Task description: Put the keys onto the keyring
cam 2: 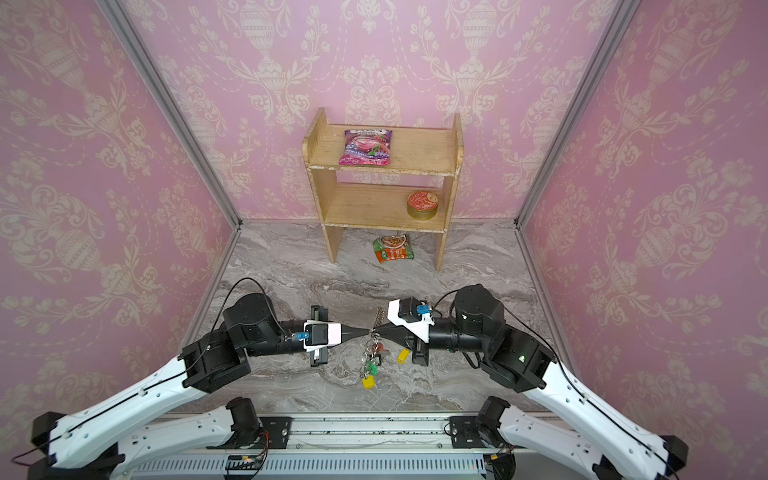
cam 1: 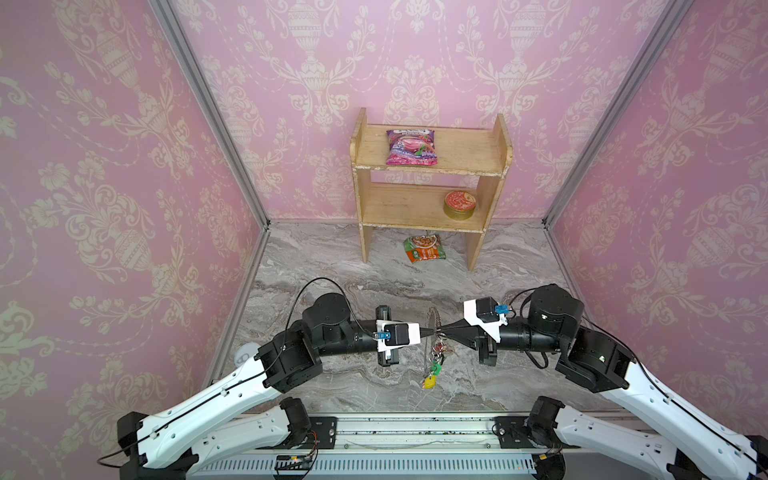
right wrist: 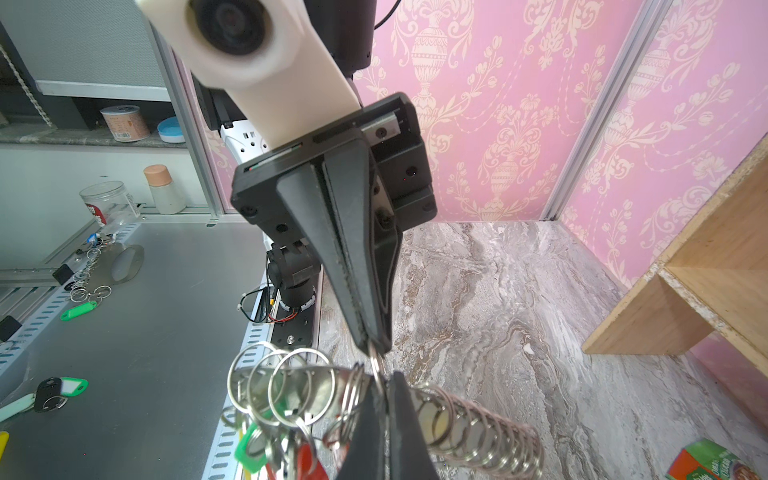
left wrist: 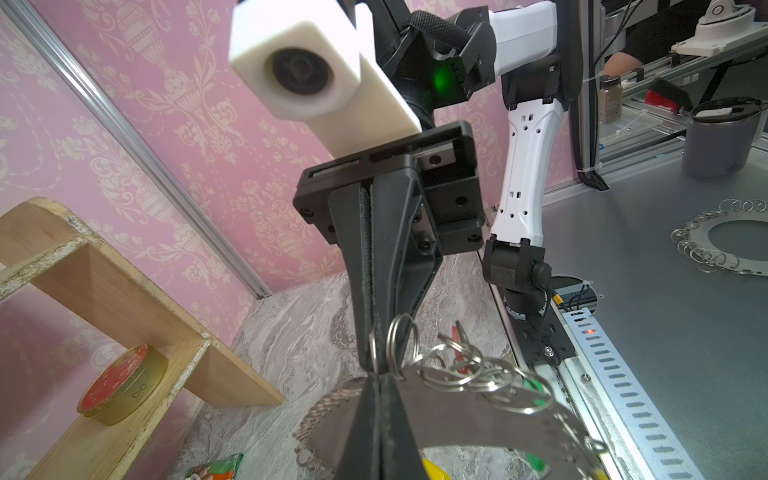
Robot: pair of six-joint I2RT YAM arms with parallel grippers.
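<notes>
in both top views the left tool and the right tool are meeting tip to tip at the middle of the frame, above the marble worktop. the keyring is standing on edge between them, its hoop running up and down the picture. the left tool is clamping the grey band. the right tool is clenching, seemingly on one small silver loop at the rim, though the tips are crowding that spot. threaded keys are hanging just below the tips. a loose yellow-tagged key is lying on the worktop just below the right tool, its long axis tilting toward the upper right, so the right arm is sitting nearer.
</notes>
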